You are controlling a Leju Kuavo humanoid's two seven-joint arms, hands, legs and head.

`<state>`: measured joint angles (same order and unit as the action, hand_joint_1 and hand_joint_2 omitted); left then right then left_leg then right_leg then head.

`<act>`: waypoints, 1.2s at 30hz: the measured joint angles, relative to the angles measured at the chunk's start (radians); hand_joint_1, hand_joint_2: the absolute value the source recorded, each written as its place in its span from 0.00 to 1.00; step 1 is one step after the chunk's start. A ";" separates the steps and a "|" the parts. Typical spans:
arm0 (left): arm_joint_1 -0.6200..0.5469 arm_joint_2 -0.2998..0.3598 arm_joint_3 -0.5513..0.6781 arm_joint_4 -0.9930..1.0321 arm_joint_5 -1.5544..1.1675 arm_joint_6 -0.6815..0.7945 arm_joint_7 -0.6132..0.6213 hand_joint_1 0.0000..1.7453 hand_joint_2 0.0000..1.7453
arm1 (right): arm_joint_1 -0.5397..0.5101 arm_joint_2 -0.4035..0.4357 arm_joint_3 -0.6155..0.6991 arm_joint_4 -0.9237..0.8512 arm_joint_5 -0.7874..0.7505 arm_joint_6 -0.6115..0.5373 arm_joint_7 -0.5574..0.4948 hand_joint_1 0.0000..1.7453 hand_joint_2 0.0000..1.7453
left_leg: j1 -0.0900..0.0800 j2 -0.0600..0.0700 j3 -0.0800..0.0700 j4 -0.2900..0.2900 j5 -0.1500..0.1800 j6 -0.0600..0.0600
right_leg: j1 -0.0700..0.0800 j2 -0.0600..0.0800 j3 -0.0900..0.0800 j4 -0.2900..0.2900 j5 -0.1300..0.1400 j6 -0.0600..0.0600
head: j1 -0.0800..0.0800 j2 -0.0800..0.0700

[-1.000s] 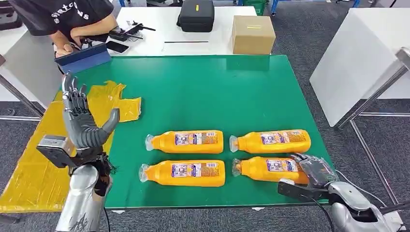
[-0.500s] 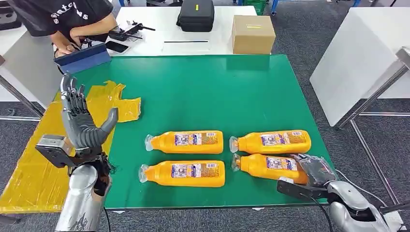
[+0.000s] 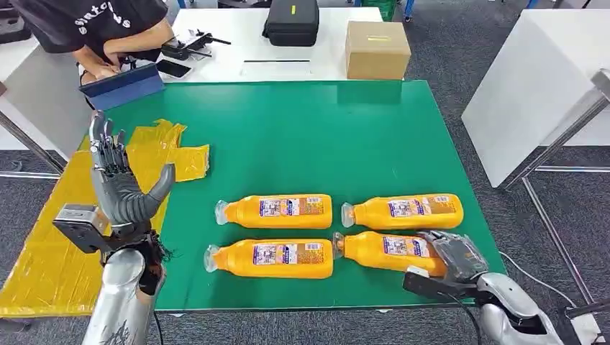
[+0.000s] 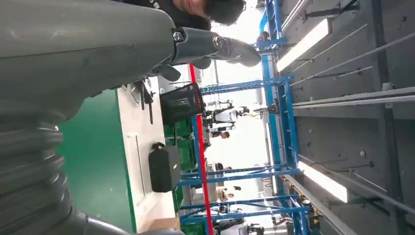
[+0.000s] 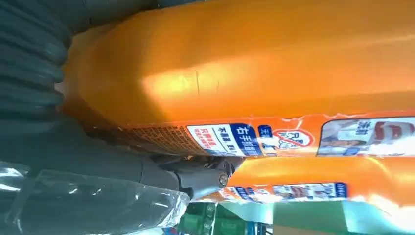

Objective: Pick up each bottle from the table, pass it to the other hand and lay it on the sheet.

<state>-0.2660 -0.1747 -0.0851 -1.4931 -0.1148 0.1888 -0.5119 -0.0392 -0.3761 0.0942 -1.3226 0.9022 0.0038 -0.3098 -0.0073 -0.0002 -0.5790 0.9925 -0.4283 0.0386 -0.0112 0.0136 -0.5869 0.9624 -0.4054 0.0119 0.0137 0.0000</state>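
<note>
Right hand at the near right desk edge, fingers wrapped on the base end of the near-right bottle; right wrist view shows orange body pressed tight against the palm, so I judge it grasped, not yet lifted. That bottle lies on its side, slightly skewed, cap end just beside or touching the base of the near-left bottle.

Step in hand: secure the grip, lift. To do it well: raise straight up before going sideways, so the cap clears the near-left bottle and doesn't drag it. Grip is near one end, so the bottle may tip cap-down; keep the wrist firm and leave the middle of the body free for the other hand.

Left hand raised over the left desk edge, fingers spread, holding nothing, ready to receive. Yellow sheet lies under and left of it, no bottles on it.

Farther back: far-left bottle and far-right bottle on the green desk. Beyond, a person leaning at a white table.
</note>
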 measured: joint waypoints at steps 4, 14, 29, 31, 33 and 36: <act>0.000 -0.001 0.001 0.000 -0.005 -0.001 0.004 0.00 1.00 | 0.010 0.040 -0.027 -0.022 -0.043 -0.004 -0.036 1.00 1.00 | 0.000 0.000 -0.003 0.000 0.000 0.000 | 0.000 0.000 -0.003 0.000 0.000 0.000 | -0.001 0.000; -0.005 -0.009 0.003 0.000 -0.010 -0.008 0.007 0.00 1.00 | 0.024 0.114 -0.095 -0.084 -0.098 -0.004 -0.058 0.99 1.00 | 0.000 0.000 -0.006 0.000 0.000 0.000 | 0.000 0.000 -0.005 0.000 0.000 0.000 | 0.000 0.000; -0.005 -0.023 0.005 0.000 -0.015 -0.011 0.007 0.00 1.00 | 0.025 0.208 -0.194 -0.128 -0.315 -0.003 -0.147 0.99 1.00 | 0.000 -0.002 -0.006 0.000 0.000 0.000 | 0.000 0.000 -0.005 0.000 0.000 0.000 | 0.000 0.000; -0.005 -0.024 0.005 0.001 -0.016 -0.011 0.007 0.00 1.00 | 0.019 0.229 -0.214 -0.128 -0.397 -0.019 -0.160 1.00 1.00 | 0.000 -0.002 -0.006 0.000 0.000 0.000 | 0.000 0.000 -0.005 0.000 0.000 0.000 | 0.000 0.000; -0.005 -0.025 0.005 0.001 -0.021 -0.010 0.007 0.00 1.00 | 0.012 0.248 -0.230 -0.127 -0.428 -0.052 -0.152 1.00 1.00 | 0.000 -0.002 -0.006 0.000 0.000 0.000 | 0.000 0.000 -0.006 0.000 0.000 0.000 | 0.000 0.000; -0.005 -0.026 -0.005 0.006 -0.027 -0.001 0.007 0.00 1.00 | 0.001 0.286 -0.236 -0.119 -0.497 -0.082 -0.155 0.99 1.00 | 0.000 -0.001 -0.007 0.000 0.000 0.000 | 0.000 0.000 -0.006 0.000 0.000 0.000 | 0.000 0.000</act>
<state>-0.2711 -0.2007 -0.0897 -1.4874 -0.1419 0.1877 -0.5051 -0.0384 -0.0900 -0.1423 -1.4420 0.4054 -0.0782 -0.4646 -0.0069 -0.0015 -0.5856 0.9925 -0.4280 0.0383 -0.0113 0.0136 -0.5925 0.9627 -0.4056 0.0118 0.0133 0.0000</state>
